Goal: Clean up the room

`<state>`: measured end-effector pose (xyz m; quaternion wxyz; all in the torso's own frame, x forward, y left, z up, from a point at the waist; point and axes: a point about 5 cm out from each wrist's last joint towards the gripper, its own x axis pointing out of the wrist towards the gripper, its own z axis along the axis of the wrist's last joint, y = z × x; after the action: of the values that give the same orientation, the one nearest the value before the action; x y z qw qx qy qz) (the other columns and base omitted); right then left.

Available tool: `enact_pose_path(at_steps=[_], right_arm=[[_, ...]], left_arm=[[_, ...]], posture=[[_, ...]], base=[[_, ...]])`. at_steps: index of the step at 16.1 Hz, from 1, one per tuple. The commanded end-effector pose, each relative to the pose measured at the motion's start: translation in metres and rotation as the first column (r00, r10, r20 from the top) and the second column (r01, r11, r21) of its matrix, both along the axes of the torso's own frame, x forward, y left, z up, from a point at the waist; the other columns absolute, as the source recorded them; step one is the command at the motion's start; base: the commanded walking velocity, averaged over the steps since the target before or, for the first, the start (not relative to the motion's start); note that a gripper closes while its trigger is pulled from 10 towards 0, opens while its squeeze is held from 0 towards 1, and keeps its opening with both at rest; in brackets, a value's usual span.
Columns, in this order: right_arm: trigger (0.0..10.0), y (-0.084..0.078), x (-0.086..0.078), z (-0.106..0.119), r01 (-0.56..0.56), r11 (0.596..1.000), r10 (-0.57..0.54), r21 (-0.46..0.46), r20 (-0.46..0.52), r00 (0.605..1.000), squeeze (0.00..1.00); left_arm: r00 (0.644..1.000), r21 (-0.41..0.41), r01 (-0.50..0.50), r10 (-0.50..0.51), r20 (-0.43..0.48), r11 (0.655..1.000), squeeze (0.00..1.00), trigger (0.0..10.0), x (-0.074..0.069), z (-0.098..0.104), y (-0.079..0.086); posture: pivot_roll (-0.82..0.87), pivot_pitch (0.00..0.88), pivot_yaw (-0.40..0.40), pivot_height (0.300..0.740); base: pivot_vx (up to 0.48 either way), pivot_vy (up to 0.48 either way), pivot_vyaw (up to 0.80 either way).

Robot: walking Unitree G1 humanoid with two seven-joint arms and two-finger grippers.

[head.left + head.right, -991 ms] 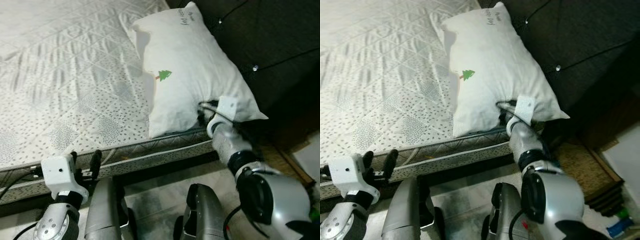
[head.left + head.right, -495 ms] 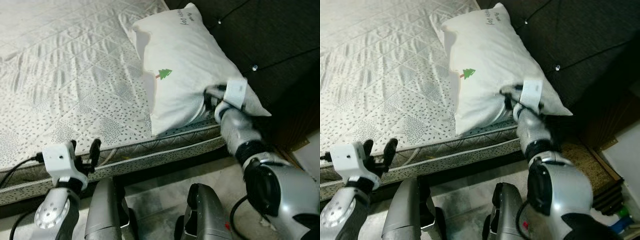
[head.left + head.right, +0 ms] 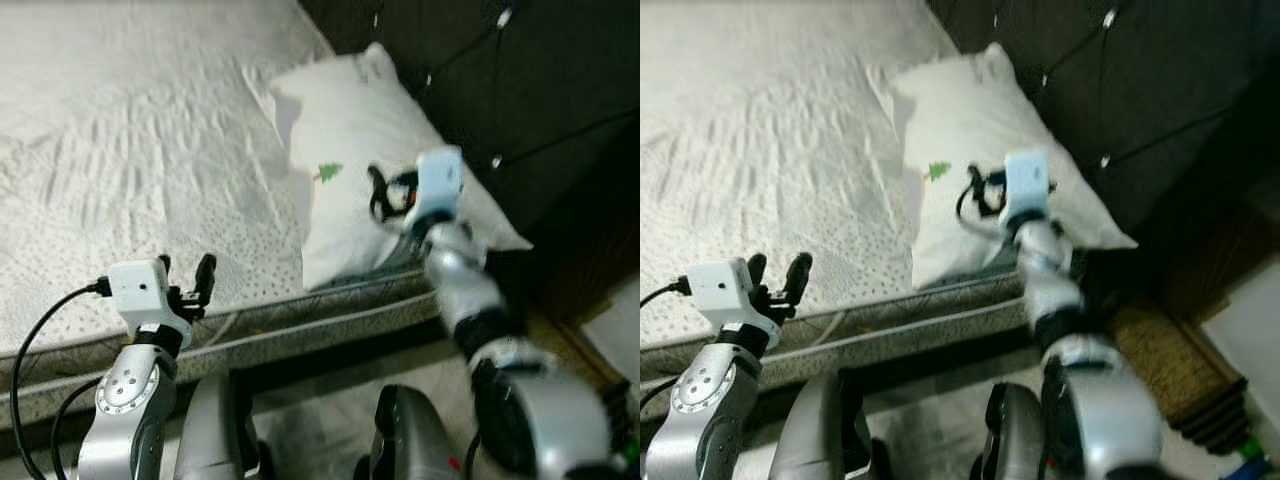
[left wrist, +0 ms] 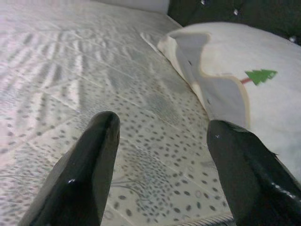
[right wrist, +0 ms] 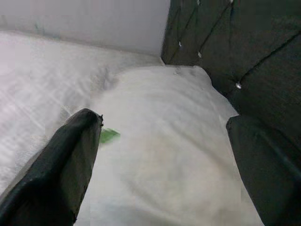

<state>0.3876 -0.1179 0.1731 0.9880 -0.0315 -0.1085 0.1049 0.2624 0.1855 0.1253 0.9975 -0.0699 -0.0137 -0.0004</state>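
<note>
— What's different from a second ago?

— My right gripper (image 3: 378, 195) has lifted off the near corner of the pillow (image 3: 345, 130) and now hangs above its middle, close to the little green tree print (image 3: 329, 171). Its fingers are spread wide with nothing between them, as the right wrist view shows. The head views are blurred and have shifted, so the camera moved too.

— And the pillow itself?

— It lies at the head of the bed (image 3: 120, 180), against the dark padded headboard (image 3: 520, 80), its near corner just over the mattress edge. It looks much as it did.

— The other arm?

— My left gripper (image 3: 185, 283) has come up to the mattress edge, fingers apart, holding nothing.

— So where are we?

— I'd judge the pillow placed and let go, with the bed looking tidy. Next I'd pull both arms back clear.
</note>
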Motion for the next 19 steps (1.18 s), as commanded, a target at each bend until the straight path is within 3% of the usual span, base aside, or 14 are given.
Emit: enact_pose_path(at_steps=[1,3,6,9,15,19], right_arm=[[10.0,-0.002,-0.001,0.005,0.008,1.000,-0.009,0.030,0.027,1.000,0.00],[10.0,-0.001,-0.018,-0.009,0.031,0.992,-0.034,0.120,0.024,0.999,0.00],[10.0,-0.005,-0.026,-0.011,0.016,0.983,-0.020,0.185,0.020,1.000,0.00],[10.0,-0.002,-0.030,-0.007,-0.034,0.982,0.029,0.185,0.027,0.999,0.00],[10.0,-0.006,-0.040,-0.015,-0.043,0.979,0.046,0.201,-0.012,0.999,0.00],[10.0,0.002,-0.046,-0.021,-0.084,0.976,0.093,0.200,-0.037,0.995,0.00]], left_arm=[[1.000,0.000,0.008,-0.008,0.017,1.000,0.00,10.0,0.003,0.002,-0.002],[0.998,0.015,0.012,-0.013,0.063,1.000,0.00,10.0,0.008,0.006,-0.004],[0.994,0.022,-0.011,0.008,0.106,1.000,0.00,10.0,0.015,0.009,-0.002],[0.989,0.021,-0.042,0.039,0.143,0.999,0.00,10.0,0.021,0.011,0.001],[0.985,0.014,-0.061,0.058,0.161,0.998,0.00,10.0,0.017,0.008,-0.006],[0.986,0.055,-0.069,0.060,0.154,0.996,0.00,10.0,0.014,0.004,-0.003]], posture=[[0.05,0.001,-0.043,0.560],[0.03,0.000,-0.036,0.560],[0.01,0.000,-0.053,0.560],[0.00,0.000,-0.061,0.590],[0.00,0.000,-0.070,0.660],[0.00,0.000,-0.080,0.710]], base=[[0.000,0.000,0.00],[0.000,0.000,0.00],[0.000,0.000,0.00],[0.000,0.000,0.00],[0.000,0.000,0.00],[0.000,0.000,0.00]])
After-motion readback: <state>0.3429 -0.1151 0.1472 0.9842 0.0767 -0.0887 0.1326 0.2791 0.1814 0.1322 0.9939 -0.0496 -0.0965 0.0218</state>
